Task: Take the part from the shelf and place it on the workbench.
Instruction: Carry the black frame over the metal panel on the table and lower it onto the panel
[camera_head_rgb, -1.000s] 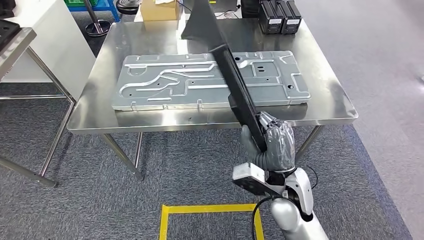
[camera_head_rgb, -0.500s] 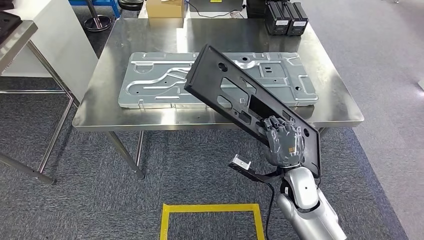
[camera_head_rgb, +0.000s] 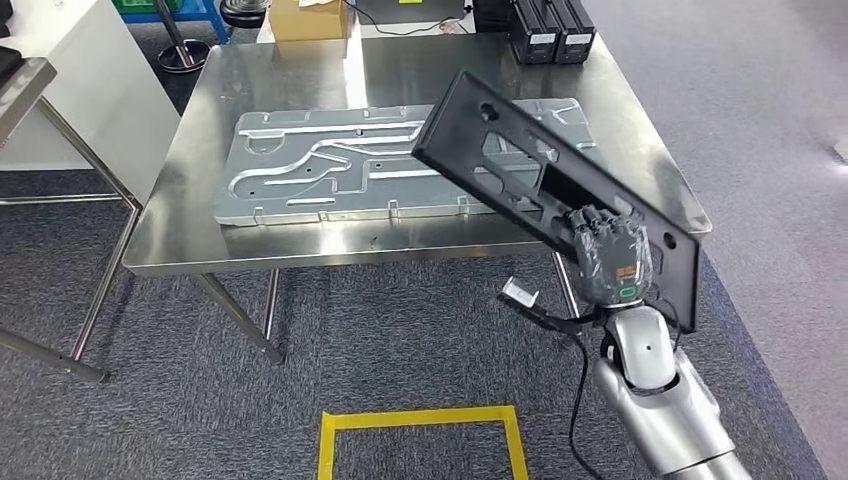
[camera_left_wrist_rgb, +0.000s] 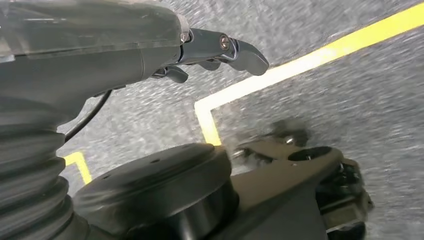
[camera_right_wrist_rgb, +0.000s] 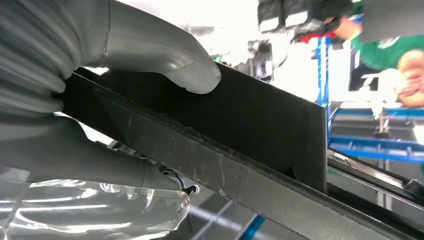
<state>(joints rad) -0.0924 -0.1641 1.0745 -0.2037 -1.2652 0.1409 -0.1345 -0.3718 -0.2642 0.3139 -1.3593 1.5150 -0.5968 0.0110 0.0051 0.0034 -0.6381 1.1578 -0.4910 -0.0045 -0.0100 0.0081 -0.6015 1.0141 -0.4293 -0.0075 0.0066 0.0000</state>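
Counter (camera_head_rgb: 300, 240), of bright steel, lies ahead of and above the right hand (camera_head_rgb: 608, 262) in the head view; on it rests a large stamped metal plate (camera_head_rgb: 330, 165), with two black boxes (camera_head_rgb: 545, 30) and a cardboard carton (camera_head_rgb: 305, 18) at its far edge. Black part (camera_head_rgb: 520, 175), a long flat panel pierced by rectangular cut-outs and round holes, is gripped near its lower end by the right hand, thumb on one face and fingers on the other, as the right wrist view (camera_right_wrist_rgb: 240, 130) confirms. Compared with half a second earlier, the panel has moved toward the counter's right edge: its free end now overhangs the right portion of the stamped plate, its broad face tilted upward, whereas a second ago it stood nearly edge-on. The carry phase therefore appears still under way; lowering and release remain. The part is not yet touching the counter, as far as can be judged. Its surface looks matte, rigid and thin, with a raised rim along one long edge. Left hand (camera_left_wrist_rgb: 220, 47) hangs over the grey carpet and a yellow floor line (camera_left_wrist_rgb: 300, 62), fingers loosely apart, holding nothing.
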